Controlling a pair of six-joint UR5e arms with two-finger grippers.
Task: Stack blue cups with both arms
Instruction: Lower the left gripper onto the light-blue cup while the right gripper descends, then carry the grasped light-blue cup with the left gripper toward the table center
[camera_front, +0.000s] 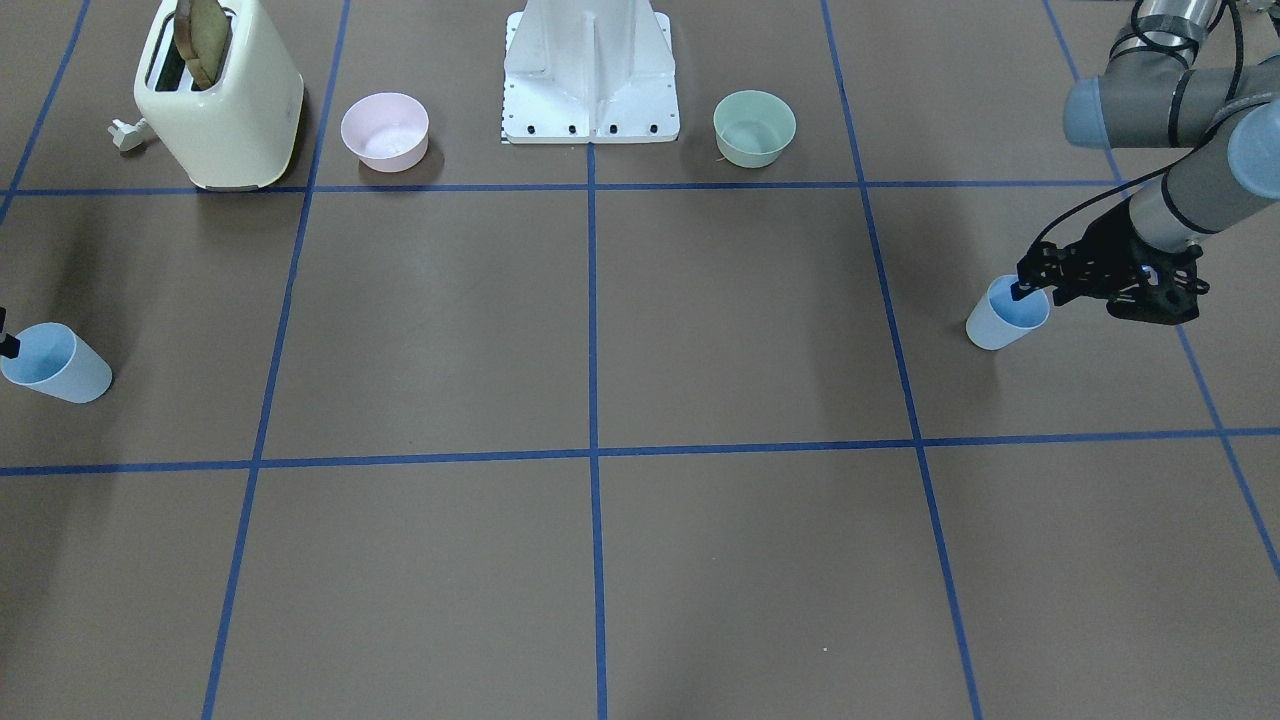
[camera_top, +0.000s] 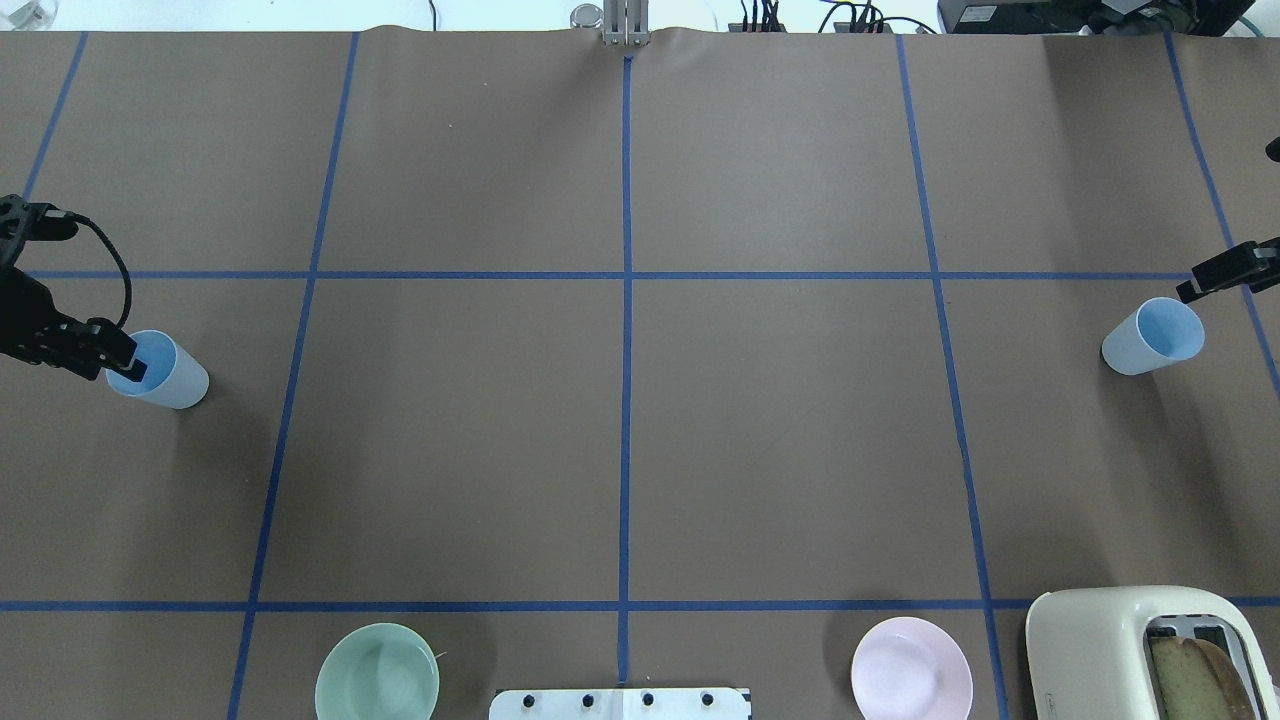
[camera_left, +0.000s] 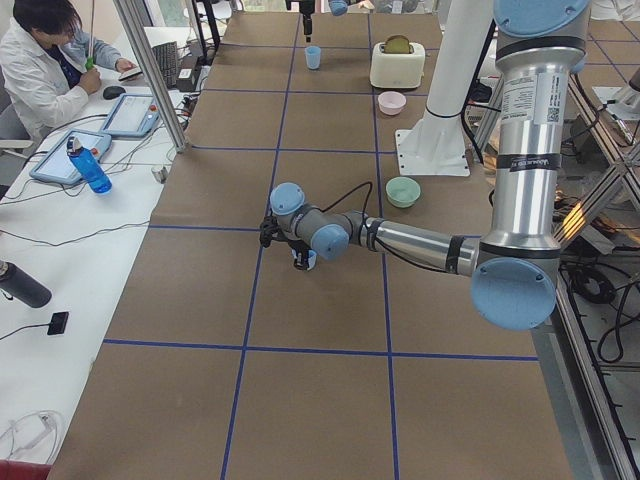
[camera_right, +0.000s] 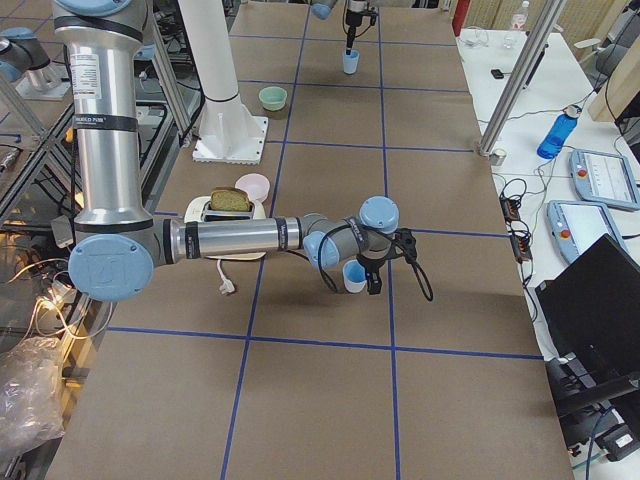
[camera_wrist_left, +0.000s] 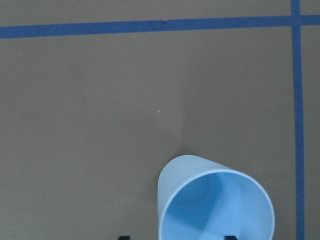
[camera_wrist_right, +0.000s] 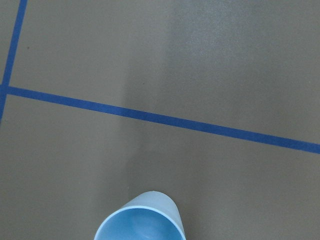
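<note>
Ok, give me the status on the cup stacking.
Done: nothing is stacked; the left cup and right cup stand upright at opposite ends of the table. In hand: the left gripper is open astride its cup's rim; the right gripper is at its cup's rim, grip unclear. Left: grasp, lift, bring together, nest one in the other.

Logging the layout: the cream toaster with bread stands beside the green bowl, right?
No: the cream plastic toaster with bread stands beside the round pale pink plastic bowl, not the round pale green plastic bowl, as the overhead exterior view shows.
</note>
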